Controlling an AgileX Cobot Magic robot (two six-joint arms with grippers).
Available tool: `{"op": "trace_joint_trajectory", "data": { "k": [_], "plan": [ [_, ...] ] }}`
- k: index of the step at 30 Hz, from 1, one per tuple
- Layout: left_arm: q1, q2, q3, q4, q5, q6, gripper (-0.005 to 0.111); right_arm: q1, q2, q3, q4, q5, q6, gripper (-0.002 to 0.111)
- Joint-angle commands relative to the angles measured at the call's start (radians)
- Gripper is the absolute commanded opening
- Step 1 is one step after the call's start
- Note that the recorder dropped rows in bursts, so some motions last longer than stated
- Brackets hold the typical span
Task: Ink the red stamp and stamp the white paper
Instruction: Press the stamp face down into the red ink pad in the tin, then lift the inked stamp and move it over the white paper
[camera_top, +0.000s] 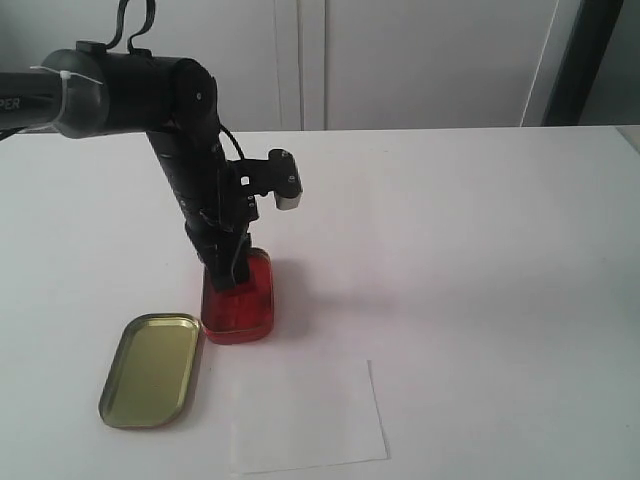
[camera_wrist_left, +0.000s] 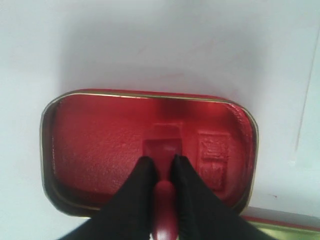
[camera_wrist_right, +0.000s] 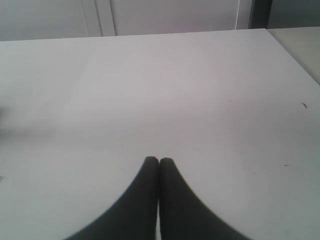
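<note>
The left gripper (camera_wrist_left: 162, 162) is lowered into the open red ink tin (camera_top: 245, 315), which is set left of centre on the white table (camera_top: 480, 230). The black fingers (camera_wrist_left: 137, 195) are closed on the round handle of the red stamp (camera_wrist_left: 162, 147), which is gripped between them and held upright. The stamp base is directed at the middle of the red pad (camera_wrist_left: 95, 145). It appears to be pressed onto the pad, although the wrist view is too blurred at that point for contact to be confirmed. A rectangular imprint (camera_wrist_left: 215, 160) is seen in the pad just beside the stamp.

The gold lid (camera_top: 152, 368) is laid inside-up just beside the near left corner of the tin. The white paper (camera_top: 308, 415) is laid flat at the near edge of the scene, nearer than the tin and slightly to its right, apart from both tin and lid.

The right gripper (camera_wrist_right: 159, 161) is held above bare table surface. Its fingertips are pressed together and nothing is held between them.
</note>
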Motion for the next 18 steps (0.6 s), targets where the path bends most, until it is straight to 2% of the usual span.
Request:
{"op": "trace_joint_trajectory", "data": {
  "k": [1, 12, 18],
  "plan": [
    [-0.005, -0.016, 0.004, -0.007, 0.016, -0.008, 0.000, 0.001, -0.005, 0.001, -0.004, -0.011, 0.005, 0.000],
    [-0.013, -0.063, 0.004, -0.014, 0.071, -0.028, 0.000, 0.001, -0.005, 0.001, -0.004, -0.013, 0.005, 0.000],
    [-0.052, -0.120, 0.004, -0.009, 0.085, -0.050, 0.000, 0.001, -0.005, 0.001, -0.004, -0.013, 0.005, 0.000]
  ]
}}
